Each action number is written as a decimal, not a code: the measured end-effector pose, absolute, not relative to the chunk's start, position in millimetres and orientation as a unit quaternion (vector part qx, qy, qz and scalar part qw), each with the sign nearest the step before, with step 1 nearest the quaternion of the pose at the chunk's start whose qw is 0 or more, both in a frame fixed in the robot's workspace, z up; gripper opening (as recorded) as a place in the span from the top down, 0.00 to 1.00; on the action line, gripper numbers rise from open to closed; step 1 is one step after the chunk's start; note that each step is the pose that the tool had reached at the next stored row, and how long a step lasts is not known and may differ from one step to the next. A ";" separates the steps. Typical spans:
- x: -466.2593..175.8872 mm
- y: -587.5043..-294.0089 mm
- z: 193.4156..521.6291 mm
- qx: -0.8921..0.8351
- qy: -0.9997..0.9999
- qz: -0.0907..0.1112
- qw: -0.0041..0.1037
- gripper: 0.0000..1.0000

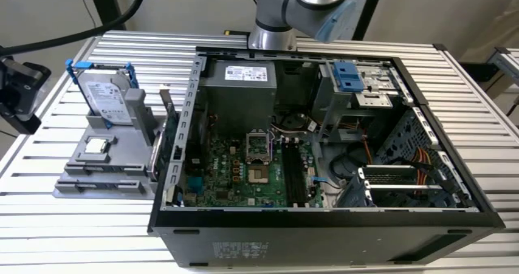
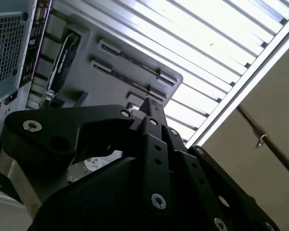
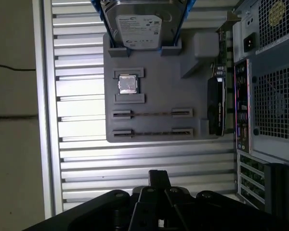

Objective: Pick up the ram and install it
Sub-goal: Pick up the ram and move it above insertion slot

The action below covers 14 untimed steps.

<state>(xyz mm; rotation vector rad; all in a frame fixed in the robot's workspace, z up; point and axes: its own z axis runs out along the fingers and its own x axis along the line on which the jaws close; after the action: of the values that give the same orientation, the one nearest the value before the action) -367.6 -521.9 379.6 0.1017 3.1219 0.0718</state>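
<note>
We see the pincer point(image 3: 159, 177) above the slatted table point(image 3: 82, 159). Its fingers point(image 2: 153, 113) are pressed together with nothing pinched, as both wrist views show. Just ahead of the tips sits the gray holder point(image 3: 156, 86). The ram point(image 3: 152, 114) stands edge-on as thin strips in the holder's slot rows, on the end nearest the pincer and clear of the tips. Both rows hold a stick. Beyond the ram lies the processor chip point(image 3: 127, 84). Farther out again, the hard drive point(image 3: 137, 24) stands in its blue frame. To the side of the holder an upright card point(image 3: 215, 110) stands beside the open PC case point(image 3: 274, 101). The black motherboard slots point(image 1: 293, 175) are well apart from the ram.
</note>
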 end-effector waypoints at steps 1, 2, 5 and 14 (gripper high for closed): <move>-367.6 -522.3 379.5 0.033 0.999 0.023 0.009 1.00; -367.6 -522.6 379.5 0.032 0.999 0.023 0.009 1.00; -367.6 -522.7 379.5 0.032 0.999 0.023 0.009 1.00; -367.5 -513.3 378.7 0.014 1.000 0.023 0.008 1.00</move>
<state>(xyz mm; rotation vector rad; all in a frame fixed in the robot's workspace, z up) -367.5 -513.3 378.7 0.0452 3.1239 0.0725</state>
